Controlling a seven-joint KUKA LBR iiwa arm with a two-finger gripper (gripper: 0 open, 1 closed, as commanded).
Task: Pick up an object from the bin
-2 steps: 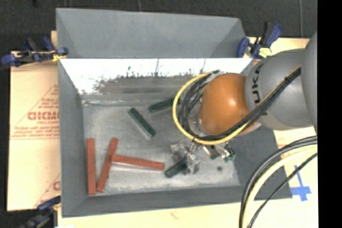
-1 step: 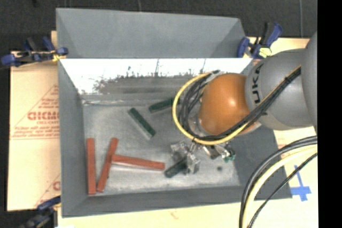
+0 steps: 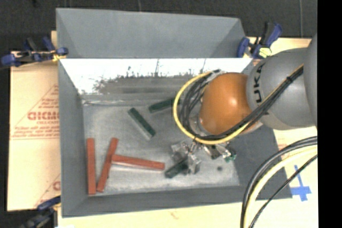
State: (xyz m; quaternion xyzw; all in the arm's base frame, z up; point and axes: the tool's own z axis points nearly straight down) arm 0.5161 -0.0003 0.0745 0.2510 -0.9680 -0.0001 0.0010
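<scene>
Gripper [image 3: 189, 156] over dark green block [image 3: 175, 170].

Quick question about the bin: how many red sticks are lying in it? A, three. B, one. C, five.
A: three red sticks lie on the left half of the bin floor, two standing close together near the left wall and one stretching across toward the middle.

Front left: three red rectangular sticks [image 3: 107, 164] in the grey metal bin [image 3: 160, 37].
Centre: two dark green flat bars [image 3: 141, 122] behind them.
Front right: third green bar [image 3: 175, 170] just beside the gripper [image 3: 189, 160].
</scene>
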